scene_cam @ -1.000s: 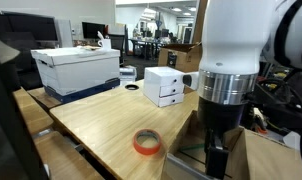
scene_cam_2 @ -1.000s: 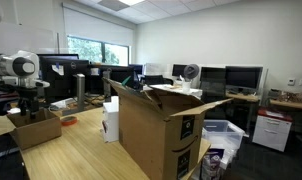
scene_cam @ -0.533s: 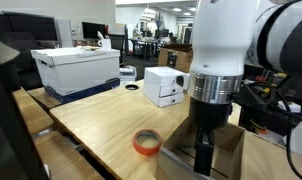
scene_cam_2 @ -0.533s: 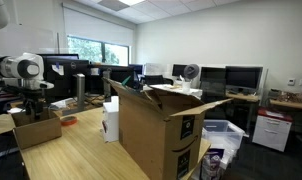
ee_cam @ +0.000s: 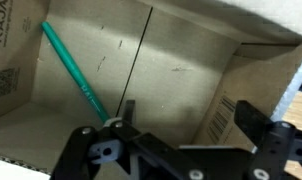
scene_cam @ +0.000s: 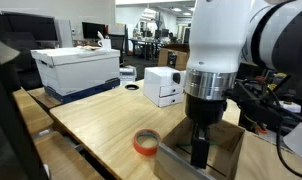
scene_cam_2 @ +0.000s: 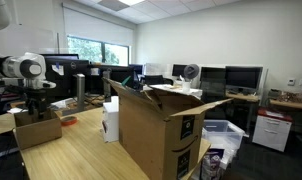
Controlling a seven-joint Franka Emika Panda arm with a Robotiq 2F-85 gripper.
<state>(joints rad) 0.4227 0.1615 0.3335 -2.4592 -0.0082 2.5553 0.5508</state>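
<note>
**Robot pincer lowered into a small open cardboard box holding a teal pen**

Seen from the wrist, the pincer (ee_cam: 189,125) hangs inside a small cardboard box (ee_cam: 191,60) with its jaws wide apart, gripping nothing. A teal pen (ee_cam: 76,75) lies slantwise on the box floor, and its near end comes close to one finger. Whether they touch cannot be told. The box walls close in on every side.

In an exterior view, an orange tape roll (scene_cam: 146,143) lies flat on the wooden surface (scene_cam: 101,120) just beside the box. Further back stand a white drawer unit (scene_cam: 164,87) and a white lidded box (scene_cam: 79,65). From another angle, a large open carton (scene_cam_2: 156,130) stands well apart from the arm — it fills the foreground.
</note>
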